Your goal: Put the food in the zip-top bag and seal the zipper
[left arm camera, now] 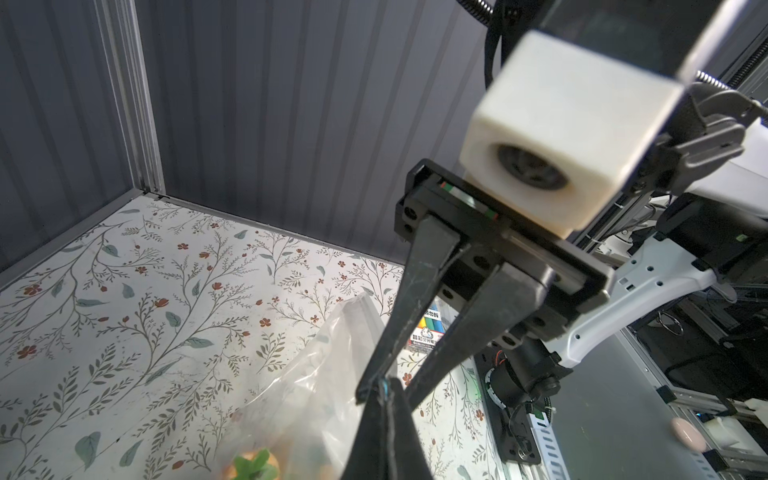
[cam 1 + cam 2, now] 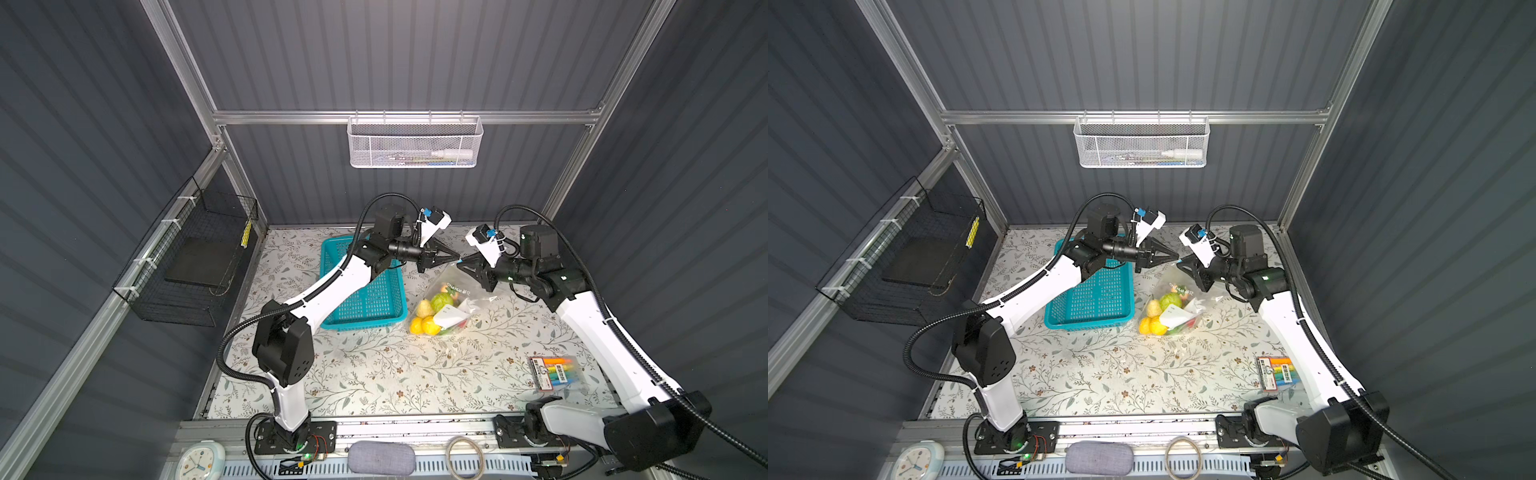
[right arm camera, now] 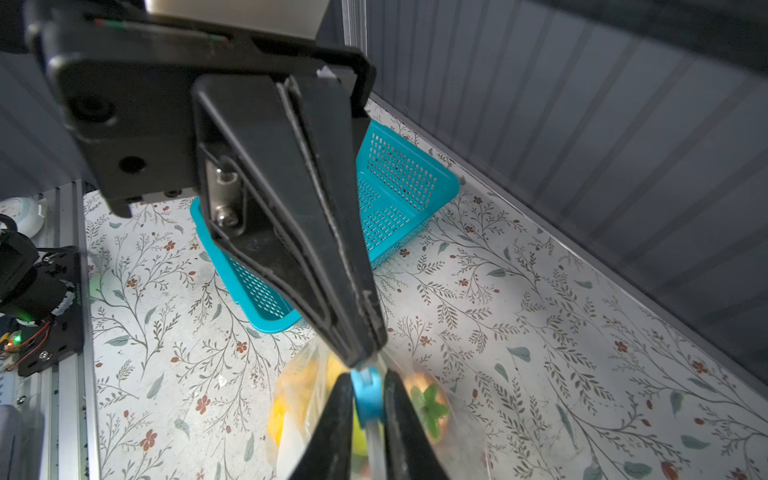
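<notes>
food (image 2: 424, 325), yellow, green and red toy fruits, sits inside the crinkly clear zip-top bag (image 2: 469, 291) mid-frame; teal perforated basket (image 2: 361, 321) holds none. farther up, left gripper (image 3: 361, 358) pinches the zipper (image 3: 374, 440); right gripper (image 3: 369, 380) straddles its light-blue slider (image 3: 368, 404), grip unclear. packing looks done, sealing unconfirmed.

Teal basket (image 2: 374, 299) sits on the floral table (image 2: 395, 374) — marker pack (image 2: 555, 372) well apart, near the front.

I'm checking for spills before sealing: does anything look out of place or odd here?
Nothing stands out. The food lies inside the zip-top bag, none visible loose on the table. The left gripper pinches the bag's mouth; the right gripper straddles the light-blue slider.
</notes>
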`<action>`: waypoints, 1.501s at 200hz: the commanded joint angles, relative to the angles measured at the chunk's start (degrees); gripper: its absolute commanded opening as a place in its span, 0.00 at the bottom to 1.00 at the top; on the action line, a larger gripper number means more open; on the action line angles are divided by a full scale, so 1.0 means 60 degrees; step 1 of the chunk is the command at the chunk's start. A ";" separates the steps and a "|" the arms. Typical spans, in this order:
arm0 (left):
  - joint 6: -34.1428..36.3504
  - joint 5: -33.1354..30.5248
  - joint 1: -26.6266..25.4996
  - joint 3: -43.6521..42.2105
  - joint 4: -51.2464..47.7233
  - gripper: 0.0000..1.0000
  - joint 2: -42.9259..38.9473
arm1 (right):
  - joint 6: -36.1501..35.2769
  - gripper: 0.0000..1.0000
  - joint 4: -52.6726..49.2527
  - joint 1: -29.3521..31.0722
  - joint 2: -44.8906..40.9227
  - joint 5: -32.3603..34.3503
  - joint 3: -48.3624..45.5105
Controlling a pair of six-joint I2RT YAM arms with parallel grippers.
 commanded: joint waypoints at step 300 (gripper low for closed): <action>0.0256 -0.0691 0.0146 -0.0108 -0.0199 0.00 -0.0349 | -0.0239 0.07 -0.0399 -0.0011 -0.0309 0.0236 -0.0285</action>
